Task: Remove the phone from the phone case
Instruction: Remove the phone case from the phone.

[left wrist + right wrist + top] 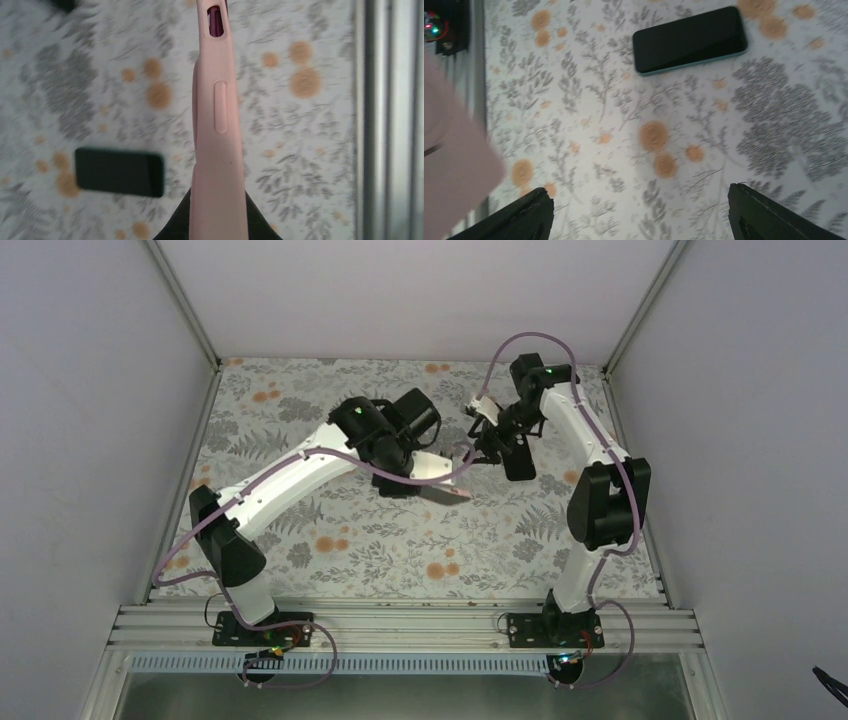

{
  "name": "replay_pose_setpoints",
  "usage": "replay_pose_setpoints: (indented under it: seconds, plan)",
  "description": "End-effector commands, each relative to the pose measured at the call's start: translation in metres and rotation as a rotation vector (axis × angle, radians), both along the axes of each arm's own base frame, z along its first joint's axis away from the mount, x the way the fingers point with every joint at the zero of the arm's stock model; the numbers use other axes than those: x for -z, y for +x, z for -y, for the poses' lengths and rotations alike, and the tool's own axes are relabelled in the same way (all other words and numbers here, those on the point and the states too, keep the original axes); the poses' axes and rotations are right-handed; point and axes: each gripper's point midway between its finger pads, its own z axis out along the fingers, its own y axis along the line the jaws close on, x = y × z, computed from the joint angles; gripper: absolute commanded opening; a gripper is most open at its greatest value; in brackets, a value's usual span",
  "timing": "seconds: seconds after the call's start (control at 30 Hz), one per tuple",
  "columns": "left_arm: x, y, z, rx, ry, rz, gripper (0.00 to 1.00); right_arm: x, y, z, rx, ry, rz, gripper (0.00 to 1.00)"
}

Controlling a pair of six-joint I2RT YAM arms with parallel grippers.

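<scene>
One pink case (218,125) sits clamped in the left gripper (217,227) — right gripper (639,215) gapes empty near the loose phone (689,39).

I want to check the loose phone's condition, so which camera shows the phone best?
Right wrist view: the phone lies whole and fairly sharp. Left wrist shows it blurred; the top view shows it small, by the right gripper.

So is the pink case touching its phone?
Touching. In the left wrist view, the case is still around its phone and stands clear only of the loose phone, with tablecloth showing between them.
</scene>
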Motion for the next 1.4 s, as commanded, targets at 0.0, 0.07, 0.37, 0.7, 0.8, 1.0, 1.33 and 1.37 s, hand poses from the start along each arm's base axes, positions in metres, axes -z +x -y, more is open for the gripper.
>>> replay_pose_setpoints:
  seconds: [0.0,0.07,0.37,0.7,0.8,1.0,1.33,1.37]
  plan:
    - [-0.015,-0.043,0.013,0.130,-0.073,-0.074,0.02,-0.005,0.033,-0.005,0.011,0.018,0.101,0.86]
    - [-0.016,-0.044,0.014,0.132,-0.074,-0.073,0.02,-0.007,0.039,-0.006,0.025,0.018,0.110,0.86]
    - [-0.014,-0.033,0.005,0.116,-0.044,-0.028,0.02,-0.006,0.017,0.000,-0.007,0.009,0.098,0.86]
    - [-0.022,0.019,-0.011,0.040,-0.134,-0.018,0.02,0.000,-0.053,-0.009,-0.084,0.053,0.040,0.88]
    - [-0.019,0.021,-0.006,0.041,-0.136,-0.032,0.02,-0.004,-0.053,-0.015,-0.065,0.032,0.090,0.88]
    - [-0.026,0.022,-0.001,0.052,-0.154,-0.036,0.02,0.006,-0.039,-0.015,-0.018,-0.044,0.151,0.87]
    - [-0.026,0.023,-0.002,0.051,-0.142,-0.031,0.02,0.008,-0.038,-0.007,-0.006,-0.075,0.194,0.86]
    - [-0.025,0.023,-0.003,0.050,-0.140,-0.031,0.02,0.006,-0.038,-0.006,-0.005,-0.071,0.197,0.86]
